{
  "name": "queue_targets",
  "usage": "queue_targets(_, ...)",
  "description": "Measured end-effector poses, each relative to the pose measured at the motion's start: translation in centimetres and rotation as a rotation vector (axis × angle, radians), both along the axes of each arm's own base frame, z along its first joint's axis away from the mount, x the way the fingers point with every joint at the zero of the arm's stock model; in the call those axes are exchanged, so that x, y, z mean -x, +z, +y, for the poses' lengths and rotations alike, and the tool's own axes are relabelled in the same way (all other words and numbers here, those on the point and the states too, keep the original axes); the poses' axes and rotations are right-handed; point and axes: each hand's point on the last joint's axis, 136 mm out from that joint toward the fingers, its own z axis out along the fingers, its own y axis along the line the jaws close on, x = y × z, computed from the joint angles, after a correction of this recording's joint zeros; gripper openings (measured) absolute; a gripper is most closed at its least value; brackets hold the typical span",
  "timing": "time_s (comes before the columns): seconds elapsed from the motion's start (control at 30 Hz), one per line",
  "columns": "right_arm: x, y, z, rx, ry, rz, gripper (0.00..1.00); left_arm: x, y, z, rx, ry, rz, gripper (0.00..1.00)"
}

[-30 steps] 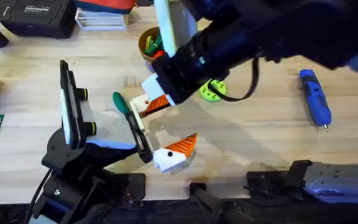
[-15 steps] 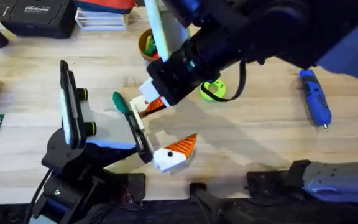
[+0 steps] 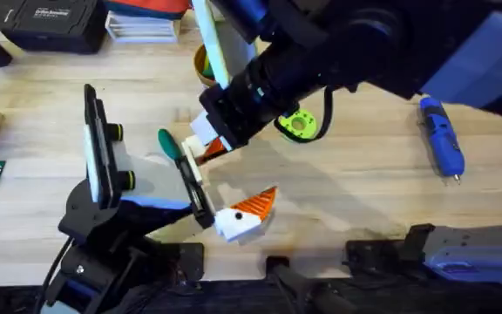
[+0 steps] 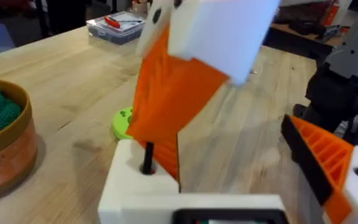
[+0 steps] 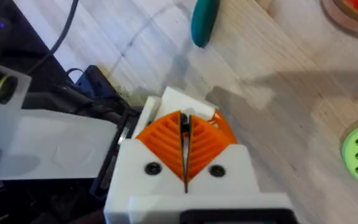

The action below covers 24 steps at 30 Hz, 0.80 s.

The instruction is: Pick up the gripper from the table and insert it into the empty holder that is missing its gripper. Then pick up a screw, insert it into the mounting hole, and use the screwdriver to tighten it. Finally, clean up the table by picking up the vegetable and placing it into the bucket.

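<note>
Table: light wooden table, with all the pieces spread over its middle.
Right claw: right gripper hangs over the table's centre, its orange ribbed pads pressed almost together, clenched on a small black screw.
Left claw: left gripper is spread wide, grasping nothing, its orange-tipped finger well apart from the holder.
Bucket: round orange-brown bucket stands beyond, toy pieces inside.
Screwdriver: stubby blue cylindrical screwdriver lies on the table toward the right, untouched.
Holder: plain white plastic finger mount already has the orange wedge fingertip fitted in it.
Vegetable: dark green elongated toy lies flat near the left gripper.
</note>
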Motion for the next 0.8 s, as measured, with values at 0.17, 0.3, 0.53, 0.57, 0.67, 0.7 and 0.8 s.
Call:
queue_targets(0.17,-0.01,0.02,0.04,-0.002,0.0,-0.001,0.005,0.0,0.0,0.0,0.0,0.0,0.0,0.985)
queue_targets(0.3,-0.04,-0.01,0.12,-0.002,0.001,-0.003,0.005,0.0,0.0,0.0,0.0,0.0,0.0,0.985)
queue_targets(0.53,-0.55,-0.23,0.43,0.018,-0.012,-0.049,0.005,0.0,-0.02,0.0,0.002,0.0,0.006,0.985)
queue_targets(0.57,-0.56,-0.21,0.5,0.018,-0.012,-0.055,0.005,0.0,-0.02,0.0,0.002,0.0,0.005,0.985)
queue_targets(0.67,-0.63,-0.24,0.54,0.022,-0.015,-0.063,0.005,0.01,-0.02,0.0,0.002,0.0,0.005,0.985)
queue_targets(0.7,-0.67,-0.27,0.52,0.024,-0.016,-0.065,0.005,0.0,-0.02,0.0,0.002,0.0,0.005,0.985)
queue_targets(0.8,-0.72,-0.28,0.49,0.026,-0.018,-0.067,0.005,0.01,-0.02,0.0,0.001,0.0,0.005,0.985)
